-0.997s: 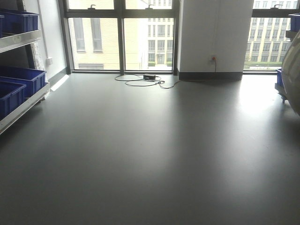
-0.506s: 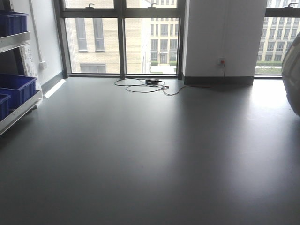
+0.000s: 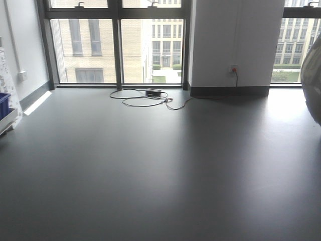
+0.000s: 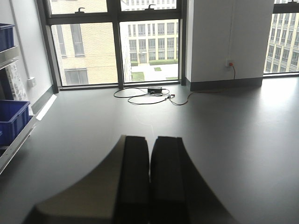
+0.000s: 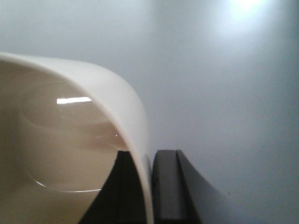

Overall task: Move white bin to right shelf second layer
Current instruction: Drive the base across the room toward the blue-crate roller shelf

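The white bin [image 5: 93,88] fills the left of the right wrist view, glossy cream with a rounded rim. My right gripper [image 5: 150,156] is shut on its wall, one finger inside the tub and one finger [image 5: 166,186] outside. In the front view a curved edge of the white bin [image 3: 316,90] shows at the far right, held above the floor. My left gripper [image 4: 150,140] is shut with nothing between its fingers and points over the grey floor. The right shelf second layer is out of view.
Grey floor [image 3: 150,165] runs to a wall of windows [image 3: 115,45] and a white pillar [image 3: 235,40]. A black cable with a small box [image 3: 145,95] lies by the windows. Blue crates [image 4: 11,119] on a left-hand rack [image 4: 14,144] show in the left wrist view.
The front view has shifted: the left rack with blue crates has slid almost out of the left edge, and the windows and cable look nearer. The bin stays at the right edge.
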`<control>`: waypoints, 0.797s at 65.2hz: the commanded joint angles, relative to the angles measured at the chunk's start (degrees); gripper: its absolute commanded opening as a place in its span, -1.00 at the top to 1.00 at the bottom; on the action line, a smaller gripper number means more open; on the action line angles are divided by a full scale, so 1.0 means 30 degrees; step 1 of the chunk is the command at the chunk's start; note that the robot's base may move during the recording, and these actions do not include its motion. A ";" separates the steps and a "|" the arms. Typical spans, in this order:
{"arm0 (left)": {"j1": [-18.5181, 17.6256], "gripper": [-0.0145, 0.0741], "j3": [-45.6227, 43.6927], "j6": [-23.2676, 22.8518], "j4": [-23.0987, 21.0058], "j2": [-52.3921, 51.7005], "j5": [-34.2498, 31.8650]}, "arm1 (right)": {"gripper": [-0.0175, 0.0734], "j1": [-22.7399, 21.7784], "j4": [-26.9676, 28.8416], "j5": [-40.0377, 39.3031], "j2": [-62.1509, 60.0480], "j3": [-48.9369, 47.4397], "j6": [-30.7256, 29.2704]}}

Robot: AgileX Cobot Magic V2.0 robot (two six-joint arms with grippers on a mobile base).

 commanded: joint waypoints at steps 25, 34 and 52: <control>-0.0079 0.48 0.0702 -0.0050 -0.0115 -0.0303 -0.1609 | 0.51 -0.0099 -0.0065 -0.1679 0.0054 -0.0589 0.0039; -0.0079 0.48 0.0702 -0.0050 -0.0115 -0.0303 -0.1609 | 0.51 -0.0099 -0.0065 -0.1679 0.0054 -0.0589 0.0039; -0.0079 0.48 0.0702 -0.0050 -0.0115 -0.0303 -0.1609 | 0.51 -0.0099 -0.0065 -0.1679 0.0054 -0.0589 0.0039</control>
